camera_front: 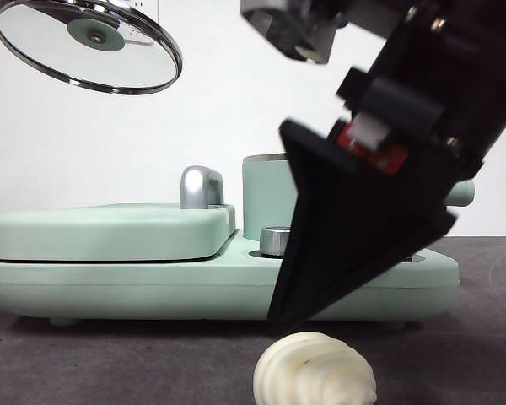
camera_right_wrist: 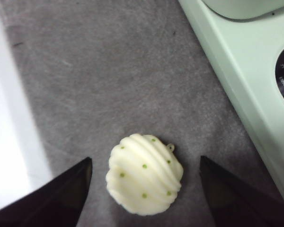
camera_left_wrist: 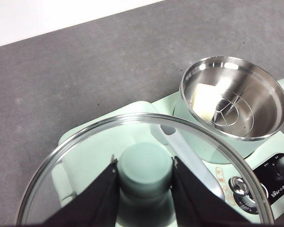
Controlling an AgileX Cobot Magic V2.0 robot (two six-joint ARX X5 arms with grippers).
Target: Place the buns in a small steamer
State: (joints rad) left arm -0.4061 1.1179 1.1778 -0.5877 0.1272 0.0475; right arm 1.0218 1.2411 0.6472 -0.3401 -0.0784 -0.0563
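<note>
Front view: the right gripper (camera_front: 299, 321) hung large and dark just above the ridged bun (camera_front: 314, 371), which lay on the grey table (camera_front: 110, 363) and was cut off by the bottom edge. The arm hid most of the steamer (camera_front: 268, 196), and the jaw gap could not be judged here. The glass lid (camera_front: 86, 44) hung high at the upper corner, its rim partly cropped.

Left wrist view: the left gripper (camera_left_wrist: 144, 172) was clamped on the lid's green knob (camera_left_wrist: 144, 165). Beyond the lid, the steamer (camera_left_wrist: 234, 97) stood uncovered on the green base (camera_left_wrist: 199, 151), with the smooth bun (camera_left_wrist: 204, 100) inside, lying on a wire rack (camera_left_wrist: 232, 111).

Right wrist view: the right gripper (camera_right_wrist: 144, 187) was spread wide, with the ridged bun (camera_right_wrist: 144, 174) between its jaws, touching neither.
</note>
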